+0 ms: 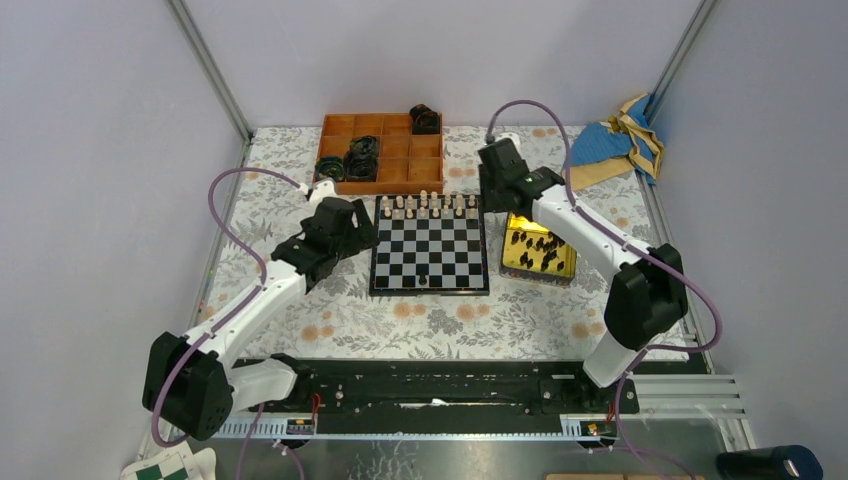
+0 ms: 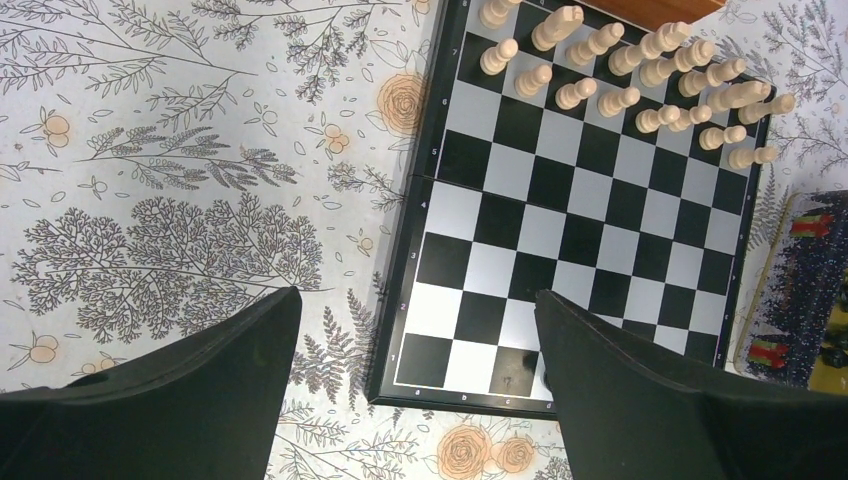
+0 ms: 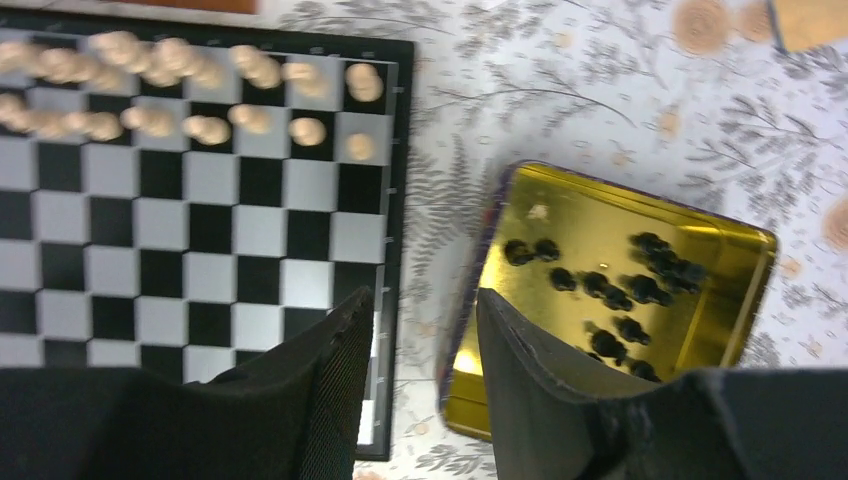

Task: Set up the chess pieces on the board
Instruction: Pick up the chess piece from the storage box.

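Black chessman (image 1: 424, 281) on board (image 1: 445, 240), 6 o'clock row. Left claw (image 2: 418, 300) released, empty, at 9 o'clock edge; right claw (image 3: 425, 300) parted, empty, between board and gold tin (image 3: 590, 205) at 3 o'clock holding other chess pieces (image 3: 645, 289). Risk: wide claw nips two clustered pieces or topples cream chessmen (image 2: 640, 80), 12 o'clock.

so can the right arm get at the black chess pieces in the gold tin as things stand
Probably yes. The right gripper hangs open at the edge of the gold tin; the tin is lidless and nothing covers the black chess pieces, though they lie clustered.
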Controlling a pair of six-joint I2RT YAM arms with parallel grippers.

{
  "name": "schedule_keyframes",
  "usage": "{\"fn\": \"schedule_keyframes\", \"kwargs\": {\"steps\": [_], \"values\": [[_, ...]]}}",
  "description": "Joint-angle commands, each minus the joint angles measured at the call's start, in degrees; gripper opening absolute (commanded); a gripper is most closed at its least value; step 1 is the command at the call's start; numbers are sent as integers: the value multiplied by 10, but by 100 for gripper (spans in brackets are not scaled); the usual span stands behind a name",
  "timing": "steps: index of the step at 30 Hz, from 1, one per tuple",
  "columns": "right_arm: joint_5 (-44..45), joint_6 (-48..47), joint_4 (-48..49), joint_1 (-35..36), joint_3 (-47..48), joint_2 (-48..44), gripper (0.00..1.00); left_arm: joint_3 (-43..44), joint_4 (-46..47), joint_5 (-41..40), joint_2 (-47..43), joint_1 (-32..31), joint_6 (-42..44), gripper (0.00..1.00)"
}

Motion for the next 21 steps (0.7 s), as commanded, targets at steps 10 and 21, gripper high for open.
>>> {"fn": "schedule_keyframes", "kwargs": {"steps": [10, 21], "values": [[-13, 39, 49, -86, -94, -15, 40, 26, 25, -13, 9, -3, 15, 94], [-45, 54, 58, -108, -113, 8, 30, 30, 26, -10, 15, -3, 19, 94]]}}
